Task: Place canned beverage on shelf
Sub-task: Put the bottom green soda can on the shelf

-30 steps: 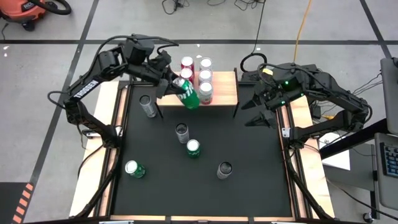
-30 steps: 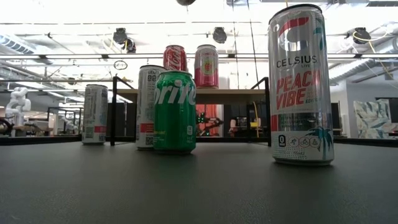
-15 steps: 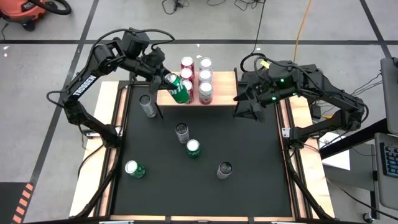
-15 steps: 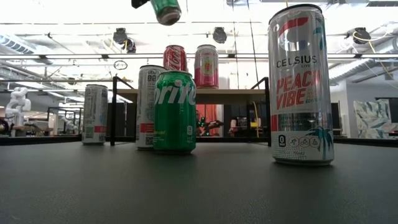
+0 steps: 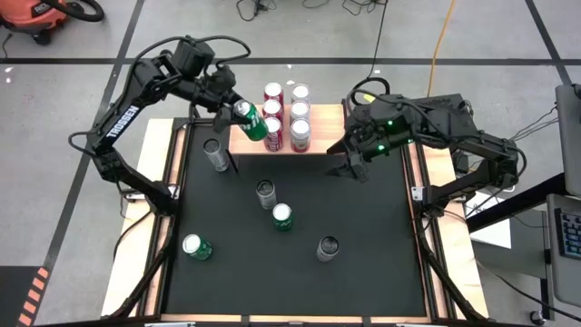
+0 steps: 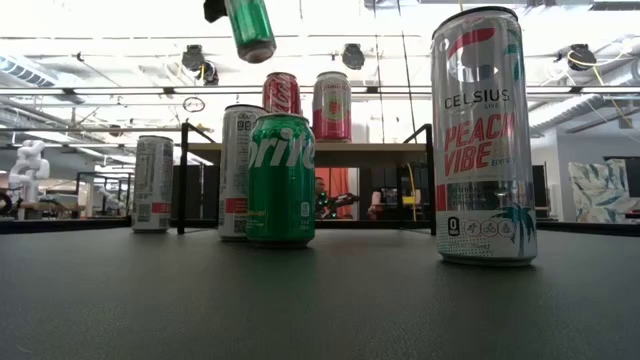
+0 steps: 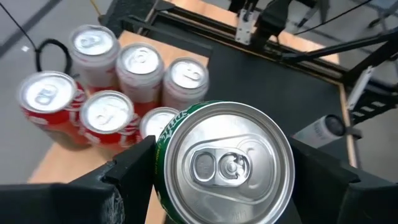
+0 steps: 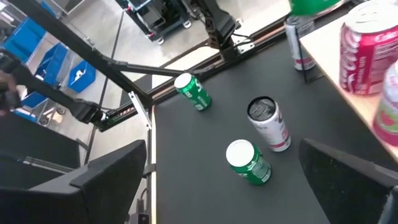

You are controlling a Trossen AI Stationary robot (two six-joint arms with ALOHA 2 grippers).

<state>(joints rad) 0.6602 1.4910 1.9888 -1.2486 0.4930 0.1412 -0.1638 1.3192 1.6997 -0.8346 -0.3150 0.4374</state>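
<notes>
My left gripper is shut on a green can, held in the air over the left end of the shelf, a small wood-topped platform on black legs at the mat's far edge. Several red and pink cans stand upright on the shelf's middle. In the low view the green can hangs tilted above the shelf. My right gripper hovers open off the shelf's right end, nothing between its fingers. My left gripper pinches the green can's side wall between its two fingers, one on each side of the body. The fingers come from the far left, slanting down, and lie along the can. The can is lifted clear and tilted, its lid toward the wrist.
On the black mat stand a slim white can by the shelf's left leg, another slim can, a green can and a tall can; a further green can sits near the left edge.
My left gripper has carried the green can toward the table's far left, from the shelf's near edge to over its left end, and the can has tipped closer to upright. My right gripper has moved toward the table's left, nearer the shelf's right end, staying open.
</notes>
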